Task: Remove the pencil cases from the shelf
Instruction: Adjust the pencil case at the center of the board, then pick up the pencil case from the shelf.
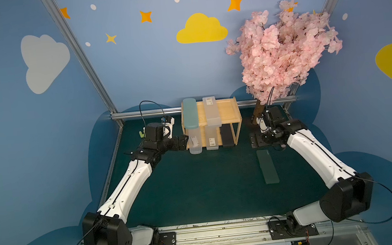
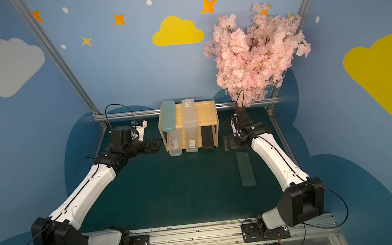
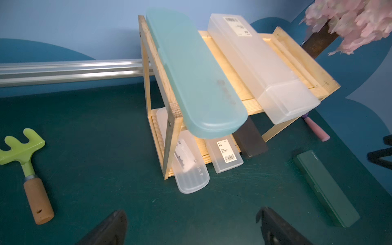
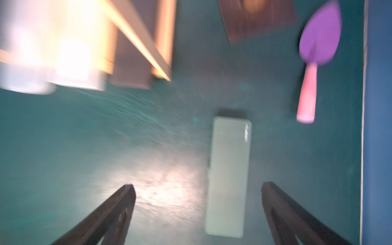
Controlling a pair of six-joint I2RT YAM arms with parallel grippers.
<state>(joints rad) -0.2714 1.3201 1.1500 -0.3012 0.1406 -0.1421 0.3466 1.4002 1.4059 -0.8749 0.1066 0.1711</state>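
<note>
The wooden shelf (image 1: 228, 112) stands at the back of the mat. Its top tier holds a light teal pencil case (image 1: 190, 113) and a frosted one (image 1: 211, 111), both overhanging the front. On the lower tier lie a clear rounded case (image 3: 191, 176), a frosted barcode case (image 3: 227, 157) and a black case (image 3: 250, 140). A dark green case (image 1: 267, 166) lies flat on the mat to the right. My left gripper (image 3: 192, 212) is open beside the shelf's left side. My right gripper (image 4: 198, 185) is open above the green case (image 4: 229, 176), not touching it.
A green toy rake (image 3: 23, 148) lies left of the shelf. A purple toy shovel (image 4: 320, 38) lies near the right wall. The pink blossom tree (image 1: 284, 49) rises at the back right, close behind my right wrist. An aluminium rail (image 1: 144, 113) runs along the back.
</note>
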